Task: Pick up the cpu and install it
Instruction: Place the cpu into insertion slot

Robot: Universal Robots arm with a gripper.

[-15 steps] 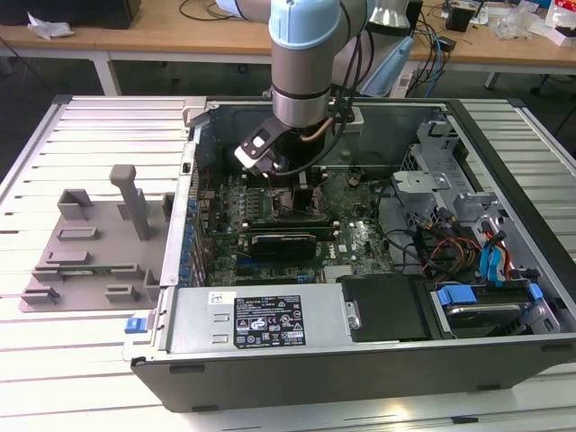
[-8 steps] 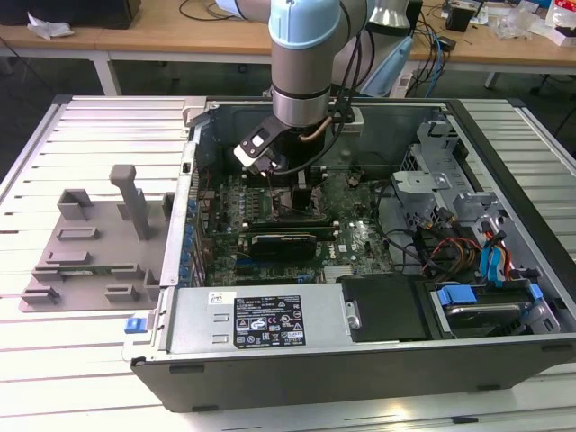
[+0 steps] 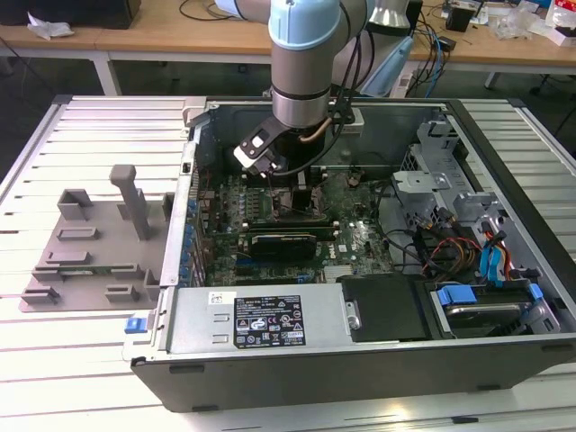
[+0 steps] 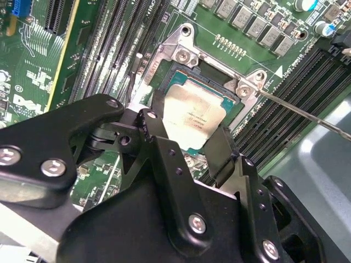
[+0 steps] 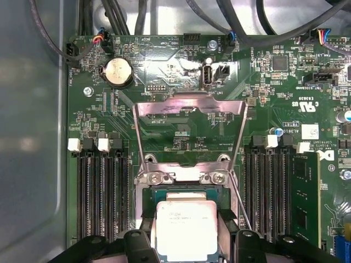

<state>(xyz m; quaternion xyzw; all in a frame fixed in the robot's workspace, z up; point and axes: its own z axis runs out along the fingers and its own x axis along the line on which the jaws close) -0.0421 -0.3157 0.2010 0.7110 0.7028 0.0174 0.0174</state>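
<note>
Two fingers [image 4: 154, 129] of the gripper [image 4: 190, 131] open around the cpu [image 4: 192, 112] in the open socket [image 4: 189, 74]; in the exterior view, a grey tray [image 3: 90, 261] sits at nine o'clock from the computer case [image 3: 360, 360].

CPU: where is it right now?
In both wrist views the cpu lies on the motherboard, beside the raised retention plate, between two memory-slot banks.

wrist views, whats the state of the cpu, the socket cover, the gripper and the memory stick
cpu: silver top up, in the socket, between the fingers
socket cover: swung open
gripper: opening around the cpu
memory stick: plugged in
</note>
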